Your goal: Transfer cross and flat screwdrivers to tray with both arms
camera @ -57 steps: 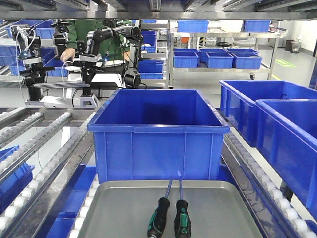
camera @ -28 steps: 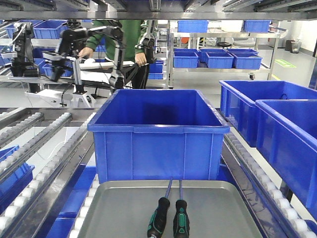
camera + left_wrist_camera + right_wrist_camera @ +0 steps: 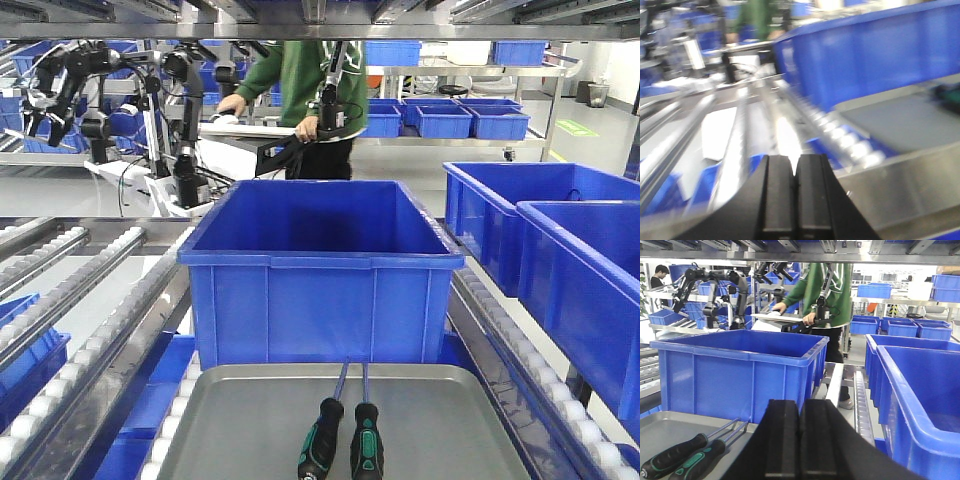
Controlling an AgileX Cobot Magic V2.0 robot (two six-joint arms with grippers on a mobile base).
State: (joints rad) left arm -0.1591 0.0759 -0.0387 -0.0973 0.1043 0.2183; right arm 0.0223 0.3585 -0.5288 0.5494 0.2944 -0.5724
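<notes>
Two screwdrivers lie side by side in the grey tray [image 3: 230, 425], black-and-green handles toward the camera: the left one [image 3: 320, 440] and the right one [image 3: 367, 445]. Their thin shafts point at the blue bin. I cannot tell which is cross and which is flat. My right gripper [image 3: 799, 407] is shut and empty, to the right of both screwdrivers [image 3: 671, 457] [image 3: 702, 460] on the tray [image 3: 660, 432]. My left gripper [image 3: 795, 162] is shut and empty in a blurred view, left of the tray [image 3: 900, 122]; a handle [image 3: 947, 94] shows at the right edge. Neither gripper shows in the front view.
A deep blue bin [image 3: 320, 265] stands just behind the tray. More blue bins [image 3: 560, 250] line the right side. Roller rails [image 3: 80, 290] run along the left. A person in green [image 3: 310, 80] pushes a cart with another robot [image 3: 150, 110] in the background.
The person in green and the cart with the other robot have moved rightward in the background. The screwdrivers and tray have not moved.
</notes>
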